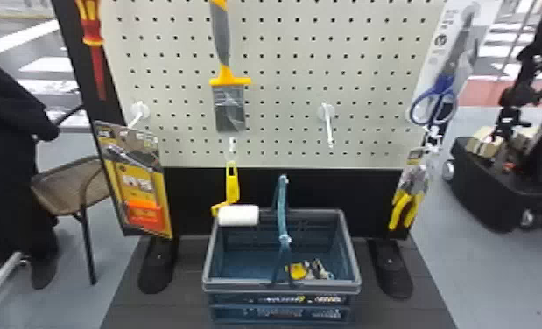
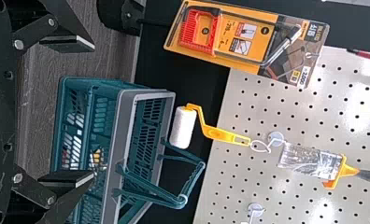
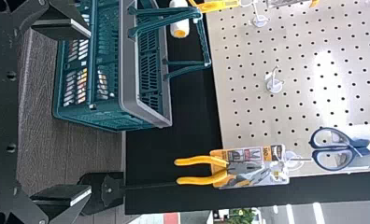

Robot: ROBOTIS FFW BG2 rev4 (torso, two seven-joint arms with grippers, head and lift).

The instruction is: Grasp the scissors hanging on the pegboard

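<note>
Scissors (image 1: 435,98), blue-handled and in a card pack, hung at the right edge of the pegboard (image 1: 326,52), directly above yellow-handled pliers (image 1: 405,205). The left gripper (image 2: 85,112) had its fingers spread wide and held nothing, with the teal basket (image 2: 122,130) before it. The right gripper (image 3: 82,112) was likewise spread and empty, well apart from the scissors. A paint roller (image 1: 238,214) hung at the basket's rear rim.

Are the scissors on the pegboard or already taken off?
On: the scissors hang at the right edge of the pegboard, nothing gripping them.
</note>
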